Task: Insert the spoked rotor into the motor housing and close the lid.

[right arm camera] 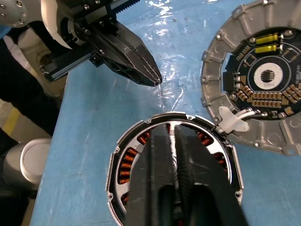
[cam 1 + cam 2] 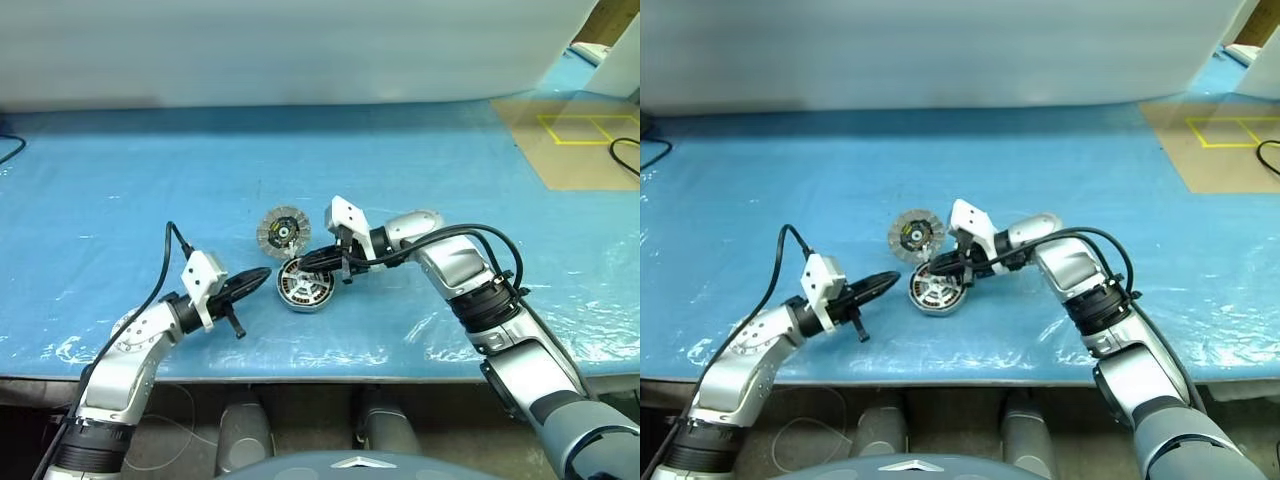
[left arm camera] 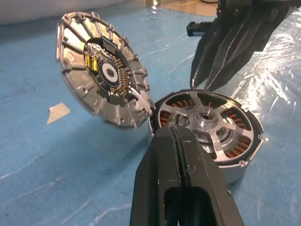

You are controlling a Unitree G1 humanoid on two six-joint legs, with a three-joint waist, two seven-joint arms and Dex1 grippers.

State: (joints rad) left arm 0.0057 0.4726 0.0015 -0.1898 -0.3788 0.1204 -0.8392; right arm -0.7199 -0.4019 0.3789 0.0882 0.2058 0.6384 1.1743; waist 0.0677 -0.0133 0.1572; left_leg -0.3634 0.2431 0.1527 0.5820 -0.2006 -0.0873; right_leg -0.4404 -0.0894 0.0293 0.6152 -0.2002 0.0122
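Observation:
The motor housing (image 2: 305, 286) lies flat on the blue table, a round silver case with copper windings. The spoked rotor (image 3: 205, 123) sits inside it, and the windings show between its spokes. The lid (image 2: 281, 232) stands tilted just behind the housing with its black-and-yellow face showing. Its rim touches the housing's rim, and a white cable piece (image 3: 141, 100) joins the two. My left gripper (image 2: 262, 273) is shut and empty, its tip at the housing's left rim. My right gripper (image 1: 173, 135) is shut with nothing in it and reaches sideways over the housing.
The table is covered with blue plastic sheet (image 2: 150, 180). A brown board with a yellow tape square (image 2: 585, 128) lies at the back right, with a black cable (image 2: 625, 158) beside it. The table's front edge (image 2: 300, 372) runs close below the housing.

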